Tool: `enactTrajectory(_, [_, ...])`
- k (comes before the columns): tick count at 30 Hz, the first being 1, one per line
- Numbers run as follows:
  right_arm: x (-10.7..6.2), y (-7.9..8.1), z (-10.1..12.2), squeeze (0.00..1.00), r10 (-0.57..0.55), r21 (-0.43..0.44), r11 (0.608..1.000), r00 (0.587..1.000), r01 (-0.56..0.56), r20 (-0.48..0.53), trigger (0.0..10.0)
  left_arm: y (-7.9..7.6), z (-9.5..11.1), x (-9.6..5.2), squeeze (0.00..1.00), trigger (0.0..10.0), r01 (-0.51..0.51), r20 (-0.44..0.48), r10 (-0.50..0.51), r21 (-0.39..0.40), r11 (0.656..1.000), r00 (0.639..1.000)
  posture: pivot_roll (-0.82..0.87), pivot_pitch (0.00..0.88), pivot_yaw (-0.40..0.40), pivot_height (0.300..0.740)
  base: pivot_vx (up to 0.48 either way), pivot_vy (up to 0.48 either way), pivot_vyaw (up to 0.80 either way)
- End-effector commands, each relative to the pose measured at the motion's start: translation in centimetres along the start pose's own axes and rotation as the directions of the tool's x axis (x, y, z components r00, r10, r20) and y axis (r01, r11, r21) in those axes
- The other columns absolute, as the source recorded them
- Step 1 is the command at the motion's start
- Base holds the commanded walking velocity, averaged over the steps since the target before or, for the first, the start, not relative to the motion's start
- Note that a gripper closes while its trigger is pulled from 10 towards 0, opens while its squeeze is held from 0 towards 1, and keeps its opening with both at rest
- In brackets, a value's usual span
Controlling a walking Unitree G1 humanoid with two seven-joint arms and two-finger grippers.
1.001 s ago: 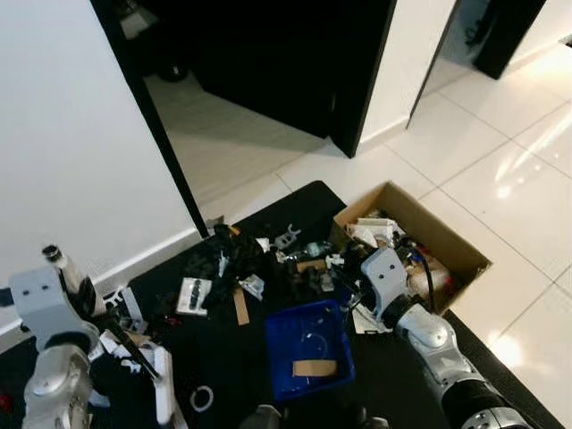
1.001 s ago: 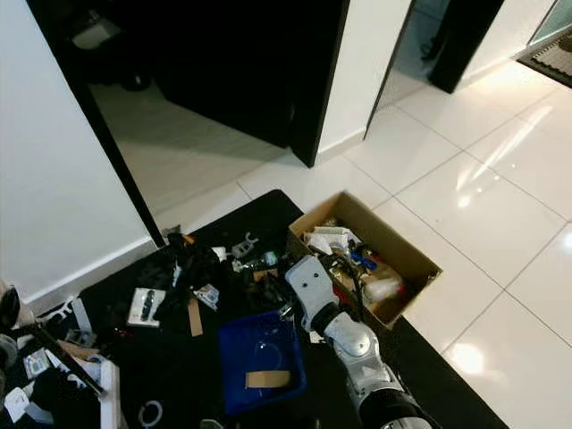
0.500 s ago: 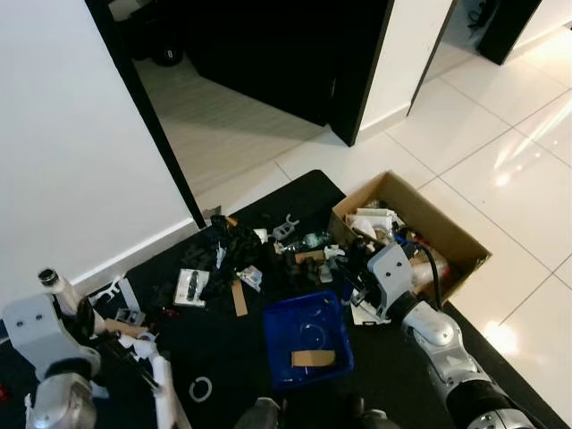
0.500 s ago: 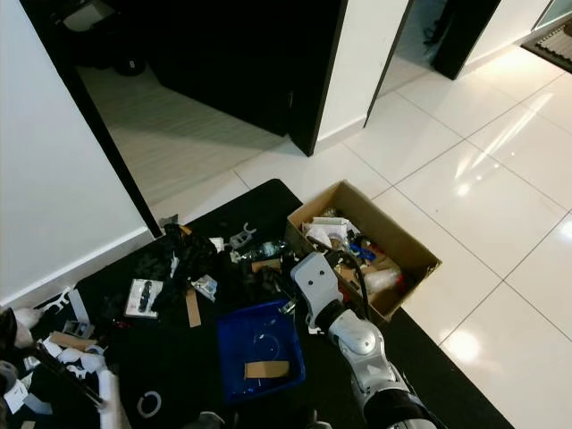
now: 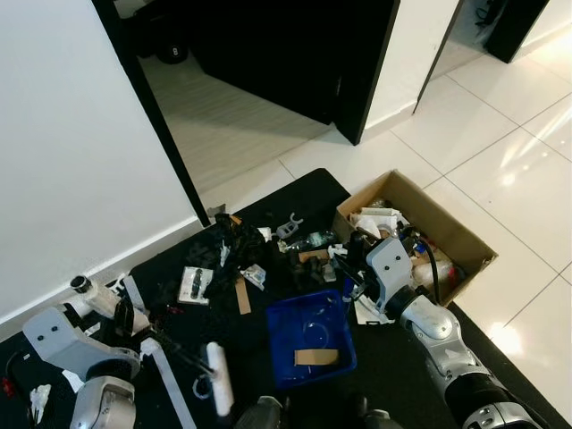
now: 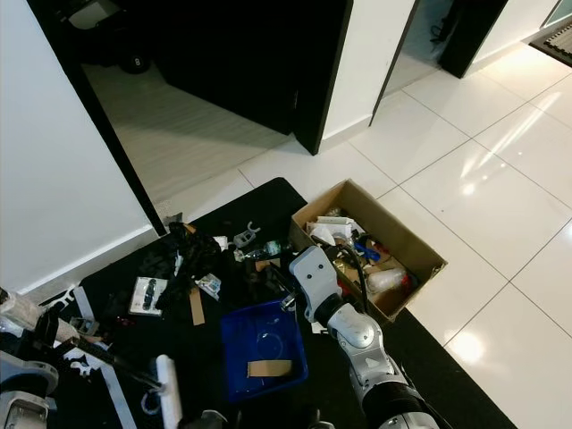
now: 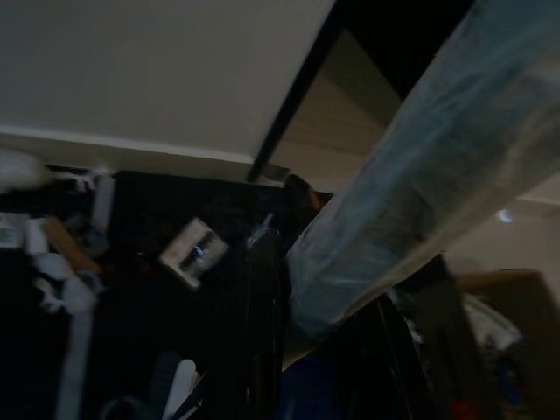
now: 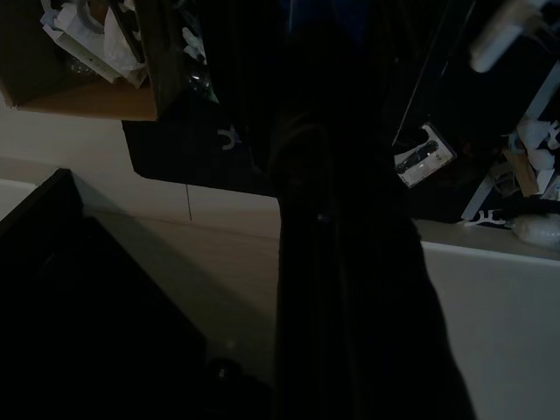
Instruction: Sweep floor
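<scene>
Littering black mat, scattered debris

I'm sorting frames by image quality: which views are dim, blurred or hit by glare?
Eye views: sharp and well lit, with bright glare patches on the glossy white floor tiles; the black floor mat swallows detail. Left wrist view: dim, with a pale translucent tube blurred across it. Right wrist view: very dark, though the brown cardboard box can be made out.

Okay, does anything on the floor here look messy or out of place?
Yes. Small parts, packets and paper scraps lie strewn over the black mat by the wall, around a blue tray. The cardboard box at the mat's edge is crammed with loose clutter.
</scene>
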State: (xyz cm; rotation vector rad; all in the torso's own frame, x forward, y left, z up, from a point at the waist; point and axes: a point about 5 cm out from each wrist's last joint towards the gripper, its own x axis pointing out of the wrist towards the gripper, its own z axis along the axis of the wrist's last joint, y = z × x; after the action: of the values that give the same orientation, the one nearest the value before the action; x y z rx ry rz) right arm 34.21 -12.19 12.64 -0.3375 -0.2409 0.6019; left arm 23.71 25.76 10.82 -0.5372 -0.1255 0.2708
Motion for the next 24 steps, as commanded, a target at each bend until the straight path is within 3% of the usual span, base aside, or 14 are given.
enactTrajectory(1, [-0.7,0.1,-0.9,0.00,0.004,-0.010,1.000,0.999,-0.005,-0.046,10.0,-1.3,-0.2,0.1,0.00,10.0,0.073,-0.013,-0.075,-0.095,0.993,0.997,0.16,0.395,-0.007,0.740,0.000,0.000,0.00])
enactTrajectory(5, [-0.7,0.2,-0.9,0.00,0.001,-0.010,1.000,0.999,-0.001,-0.045,10.0,-1.1,2.5,0.7,0.00,10.0,0.111,0.028,-0.112,0.007,0.994,0.993,0.16,0.390,-0.004,0.740,0.000,0.000,0.00])
enactTrajectory(7, [-0.7,0.2,-1.0,0.00,0.000,-0.009,1.000,0.999,0.000,-0.044,10.0,-0.9,3.8,0.8,0.00,10.0,0.137,0.035,-0.143,0.132,0.982,0.989,0.16,0.388,-0.002,0.740,0.000,0.000,0.00])
enactTrajectory(11, [-0.7,0.2,-1.0,0.00,-0.001,-0.009,1.000,0.999,0.000,-0.045,10.0,-0.4,6.2,0.8,0.00,10.0,0.167,0.029,-0.193,0.390,0.906,0.981,0.17,0.385,0.001,0.740,0.000,0.000,0.00])
enactTrajectory(15, [-0.8,0.2,-1.1,0.00,0.000,-0.009,1.000,0.999,-0.001,-0.048,10.0,0.2,7.5,0.7,0.00,10.0,0.162,0.031,-0.198,0.465,0.870,0.980,0.17,0.382,-0.001,0.740,0.000,0.000,0.00])
enactTrajectory(19, [-0.8,0.2,-1.1,0.00,0.001,-0.009,1.000,0.999,-0.002,-0.050,10.0,0.6,7.8,0.9,0.00,10.0,0.147,0.032,-0.187,0.496,0.856,0.982,0.17,0.380,-0.004,0.740,0.000,0.000,0.00])
enactTrajectory(22, [-0.7,0.3,-1.1,0.00,0.004,-0.008,1.000,0.999,-0.004,-0.050,10.0,1.2,7.1,1.1,0.00,10.0,0.133,0.009,-0.161,0.520,0.844,0.987,0.17,0.377,-0.007,0.740,0.000,0.000,0.00])
enactTrajectory(24, [-0.5,0.3,-1.0,0.00,0.007,-0.011,1.000,0.999,-0.007,-0.047,10.0,2.4,4.7,0.9,0.00,10.0,0.123,-0.060,-0.108,0.545,0.829,0.992,0.16,0.373,-0.009,0.740,0.000,0.000,0.00])
